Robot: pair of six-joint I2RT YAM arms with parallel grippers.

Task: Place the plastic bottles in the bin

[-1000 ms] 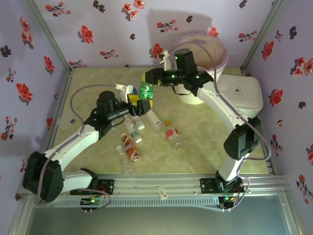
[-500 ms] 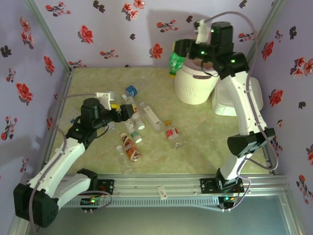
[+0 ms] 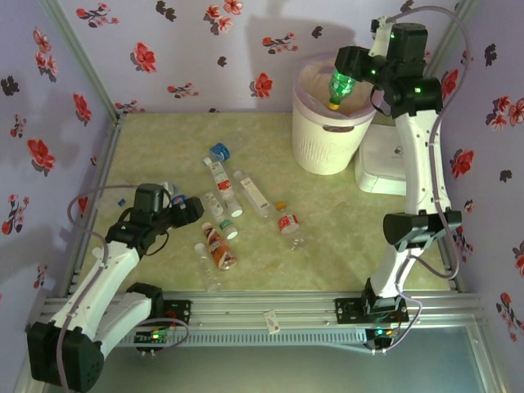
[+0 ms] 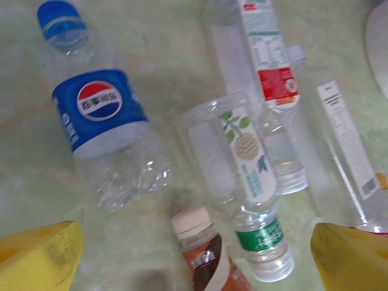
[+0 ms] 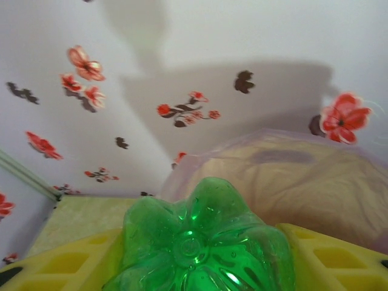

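While the right jaws clamp the green bottle (image 3: 338,88) cap-down above the bin (image 3: 315,143) mouth, the left jaws stand wide apart, empty, over loose bottles (image 3: 219,237) on the worktop (image 3: 344,221). Versus earlier: green bottle was outside the rim, and the left arm has pulled back.

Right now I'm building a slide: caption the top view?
Right end effector holds a green bottle, cap down, over the bin.

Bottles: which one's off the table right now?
The green bottle, clamped in the right gripper over the bin, cap down. The other bottles all lie on the table.
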